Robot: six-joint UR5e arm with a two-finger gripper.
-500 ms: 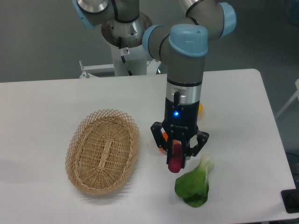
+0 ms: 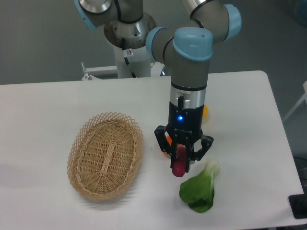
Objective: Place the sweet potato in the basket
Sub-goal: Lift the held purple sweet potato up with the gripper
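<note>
The magenta sweet potato (image 2: 180, 163) hangs nearly upright between the fingers of my gripper (image 2: 181, 160), which is shut on it right of the table's middle. I cannot tell if its lower tip touches the table. The oval tan wicker basket (image 2: 105, 154) lies on the table to the left, empty, a short gap away from the gripper.
A green leafy vegetable (image 2: 199, 189) lies just below and right of the gripper. An orange (image 2: 165, 145) shows partly behind the left finger. A yellow fruit (image 2: 206, 112) peeks out behind the wrist. The table's front edge is near the greens.
</note>
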